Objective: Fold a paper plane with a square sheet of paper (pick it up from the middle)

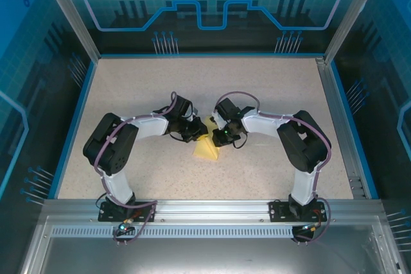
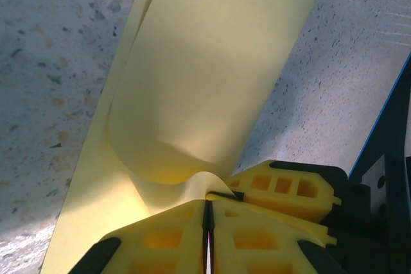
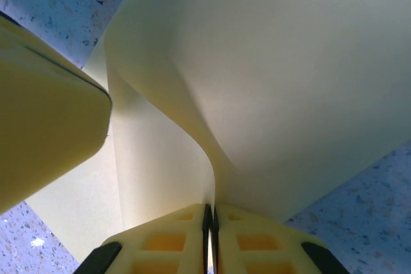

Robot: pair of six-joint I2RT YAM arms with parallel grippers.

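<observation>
While the square sheet of paper (image 1: pixel 207 149) is sitting mid-counter (image 1: pixel 160 88), the left fingers (image 2: pixel 167 239) and right fingers (image 3: pixel 167 242) are both pinching it, bending it into a loose first fold, so I'm guessing most creases are waiting.
</observation>
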